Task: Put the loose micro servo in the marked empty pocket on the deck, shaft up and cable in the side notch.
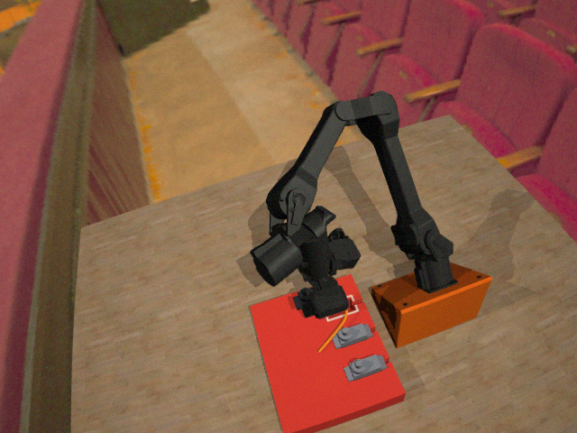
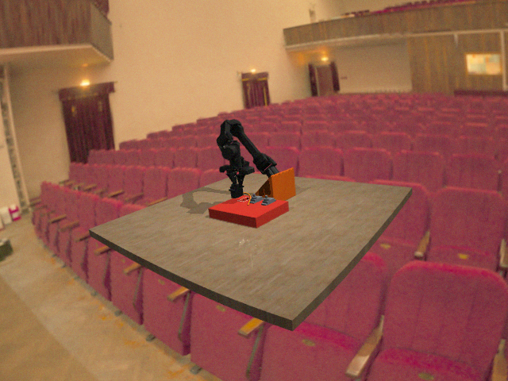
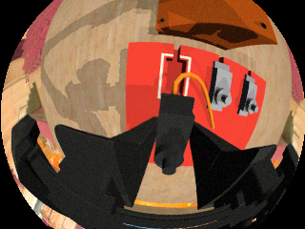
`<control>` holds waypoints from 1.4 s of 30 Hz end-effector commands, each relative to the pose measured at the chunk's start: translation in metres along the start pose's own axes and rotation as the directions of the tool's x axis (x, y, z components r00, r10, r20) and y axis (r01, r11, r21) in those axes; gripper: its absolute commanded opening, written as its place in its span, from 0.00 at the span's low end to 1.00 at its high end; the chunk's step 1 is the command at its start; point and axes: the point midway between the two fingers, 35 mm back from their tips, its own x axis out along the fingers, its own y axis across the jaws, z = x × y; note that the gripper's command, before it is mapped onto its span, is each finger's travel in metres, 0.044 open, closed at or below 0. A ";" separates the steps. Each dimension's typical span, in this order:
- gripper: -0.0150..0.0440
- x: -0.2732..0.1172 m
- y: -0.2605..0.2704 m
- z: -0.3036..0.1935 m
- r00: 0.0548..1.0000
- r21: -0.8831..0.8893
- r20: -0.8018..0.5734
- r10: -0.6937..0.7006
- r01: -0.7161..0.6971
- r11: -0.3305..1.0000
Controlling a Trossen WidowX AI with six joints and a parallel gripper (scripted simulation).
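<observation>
My gripper [image 1: 325, 301] [image 2: 236, 191] [image 3: 173, 124] is shut on the black micro servo [image 3: 174, 112], above the red deck [image 1: 297, 373] [image 2: 237, 209] [image 3: 143, 52]. The servo's round output shaft [image 3: 169, 164] faces up toward the wrist camera. Its orange cable [image 1: 333, 336] [image 3: 200, 81] leaves the end nearer the pocket, crosses the outline and curves over the deck toward the fitted servos. The white outline [image 1: 356, 305] [image 3: 161, 76] marks the empty pocket; the servo covers its near end in the wrist view. The gripper hides the servo in the top view.
Two grey servos [image 1: 356, 336] [image 1: 368, 368] [image 3: 221, 86] [image 3: 249, 95] sit in the deck beside the marked pocket and stand up above it. The orange arm base [image 1: 433, 321] [image 2: 282, 184] [image 3: 214, 24] is just beyond the deck's notched edge.
</observation>
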 end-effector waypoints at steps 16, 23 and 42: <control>0.25 0.004 -0.001 0.052 1.000 -0.002 0.000 -0.005 0.005 1.000; 0.25 0.015 -0.001 0.051 1.000 -0.002 -0.001 -0.004 0.004 1.000; 0.25 0.025 -0.001 0.051 1.000 -0.002 -0.001 -0.004 0.004 1.000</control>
